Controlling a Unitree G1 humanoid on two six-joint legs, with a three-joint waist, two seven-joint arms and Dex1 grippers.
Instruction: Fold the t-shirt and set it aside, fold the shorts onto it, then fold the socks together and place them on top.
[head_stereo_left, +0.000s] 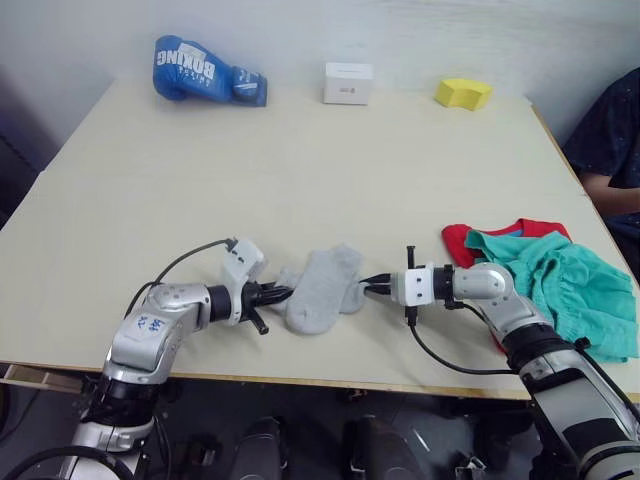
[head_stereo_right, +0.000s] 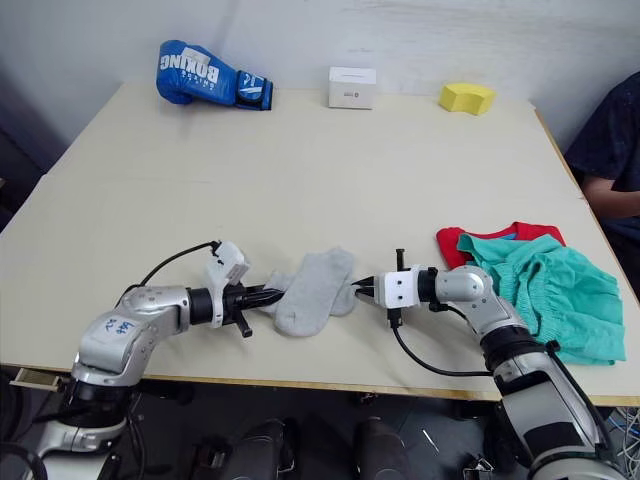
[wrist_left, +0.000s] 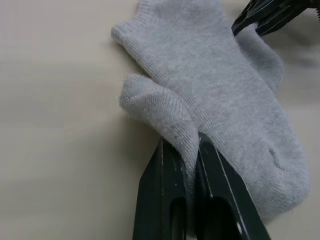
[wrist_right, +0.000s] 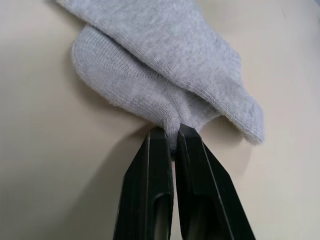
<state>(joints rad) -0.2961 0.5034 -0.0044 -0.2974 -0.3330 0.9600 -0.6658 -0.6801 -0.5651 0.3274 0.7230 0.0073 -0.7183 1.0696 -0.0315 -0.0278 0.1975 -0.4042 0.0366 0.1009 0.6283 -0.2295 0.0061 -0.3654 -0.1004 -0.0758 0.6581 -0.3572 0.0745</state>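
In the left eye view, the socks (head_stereo_left: 322, 288) are seen lying overlapped near the table's (head_stereo_left: 300, 170) front edge, their long axis running slantwise toward the far side, pinched between the left gripper (head_stereo_left: 278, 293) on one side and the right gripper (head_stereo_left: 372, 285) on the other; both are equally close. The shorts (head_stereo_left: 565, 285) are piled on the t-shirt (head_stereo_left: 470, 240) to the right. In the left wrist view, a raised fold of sock is shown clamped between the fingers (wrist_left: 160, 200). In the right wrist view, the sock edge is gripped between closed fingers (wrist_right: 150, 190), the two layers being told apart there.
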